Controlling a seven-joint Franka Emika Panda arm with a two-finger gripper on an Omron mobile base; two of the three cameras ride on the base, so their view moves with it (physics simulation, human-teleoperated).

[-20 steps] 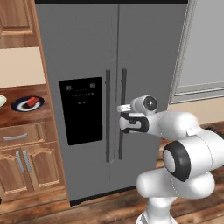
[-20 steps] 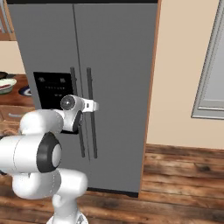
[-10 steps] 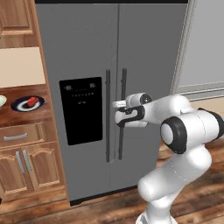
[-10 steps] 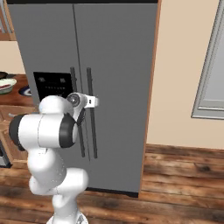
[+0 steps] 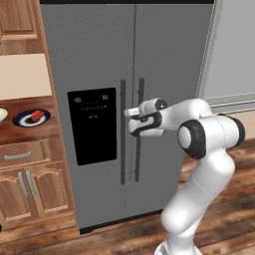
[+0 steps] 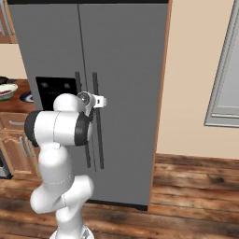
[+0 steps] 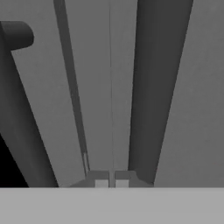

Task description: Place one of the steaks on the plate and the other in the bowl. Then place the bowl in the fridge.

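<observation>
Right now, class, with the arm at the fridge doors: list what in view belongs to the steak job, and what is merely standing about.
Belongs to the job:
- fridge, doors closed
- gripper, shut, at the door handles
- plate with a steak on it
- bowl on the counter

Standing about:
- wooden cabinet drawers
- window frame
- wooden floor

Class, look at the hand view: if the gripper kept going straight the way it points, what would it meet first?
Most likely the fridge door face, between its two bar handles. The shut gripper points at the seam, though depth is hard to judge.
</observation>
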